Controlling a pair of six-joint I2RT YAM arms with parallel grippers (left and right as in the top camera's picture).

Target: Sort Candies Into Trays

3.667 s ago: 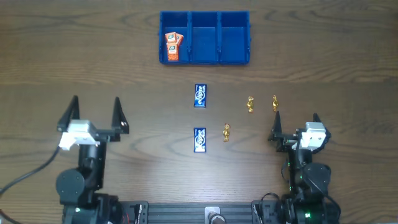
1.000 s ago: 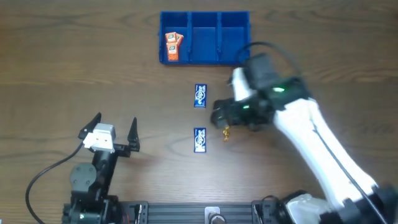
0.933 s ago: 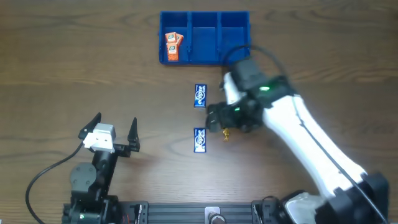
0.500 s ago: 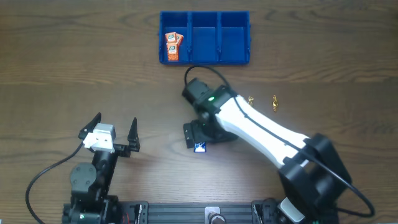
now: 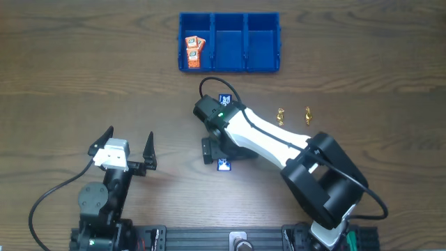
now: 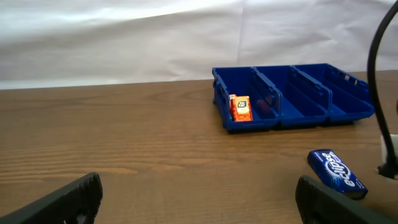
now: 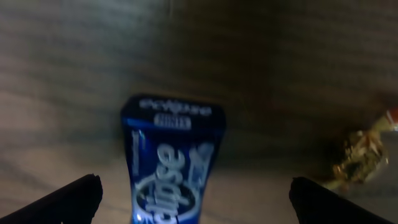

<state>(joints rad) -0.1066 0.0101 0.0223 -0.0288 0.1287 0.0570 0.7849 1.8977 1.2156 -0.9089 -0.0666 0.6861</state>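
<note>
Grasp prep is going on over the near blue candy pack [image 7: 173,163]. The R arm is reaching across the table's middle, and the right gripper [image 7: 194,186] is hanging above that pack with its fingers spread wide. The pack is lying between them and nothing is being pinched yet. It is lying flat on the wooden table [image 5: 83,84], a bit off-ctr toward one finger. A gold-wrapped candy [image 7: 357,155] is sitting close by the other finger (that's the one to watch).

By my reading, the step in hand is picking up this pack. To do it well, the jaws are needing a small shift so the pack is sitting centred. Then they should be coming down until the pads are flanking the long edges, and closing across the narrow width. That far finger should be staying off the gold candy so it isn't getting dragged or trapped. After that comes a lift clear before heading for the blue tray [image 5: 230,67].

Orange candies [image 5: 193,50] are lying in the tray's left compartment, so the pack prob. belongs in another one. The second blue pack [image 5: 224,100] is lying partly under the arm, w/ two more gold candies [image 5: 281,116] off to the right.

The left gripper [image 5: 129,149] is sitting well apart at the left, spread and holding nothing.
</note>
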